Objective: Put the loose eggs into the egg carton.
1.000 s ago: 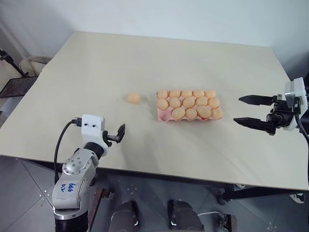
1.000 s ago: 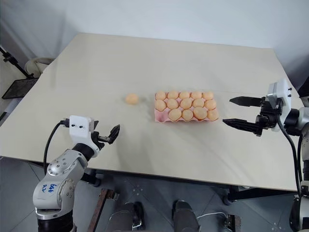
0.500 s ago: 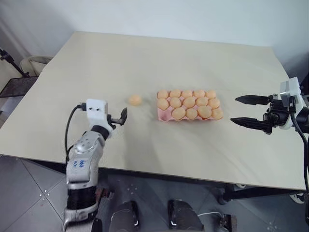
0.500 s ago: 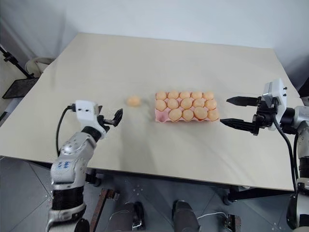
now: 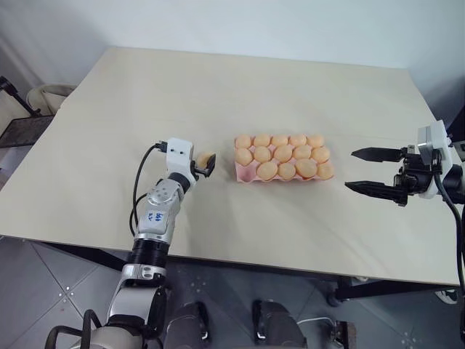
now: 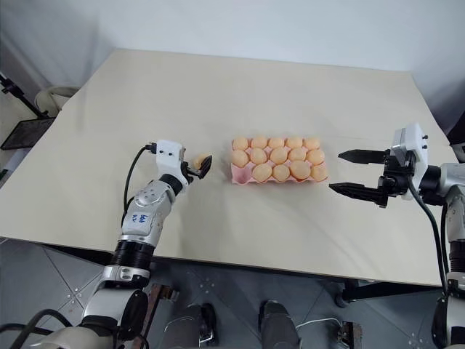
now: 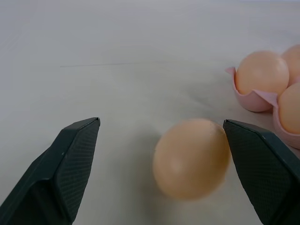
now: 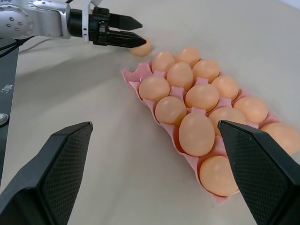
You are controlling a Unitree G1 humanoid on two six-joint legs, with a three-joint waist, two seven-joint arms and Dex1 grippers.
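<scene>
With both grippers open, we should centre our left gripper (image 7: 161, 136) round the loose egg (image 7: 191, 158) beside the carton's (image 5: 247, 173) left edge, then close gently.

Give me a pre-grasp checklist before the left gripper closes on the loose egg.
1. Left gripper open: ok, jaws stand wide.
2. Loose egg between the fingers: ok, though off-centre, close to one finger.
3. Egg lying free on the table, apart from the egg carton: ok.
4. Free cup in the carton: ok, one bare pink cup at the front corner nearest the loose egg.
5. Right gripper out of the way: ok, open, off the carton's far end.
6. Finger contact with the egg: cannot tell.
</scene>
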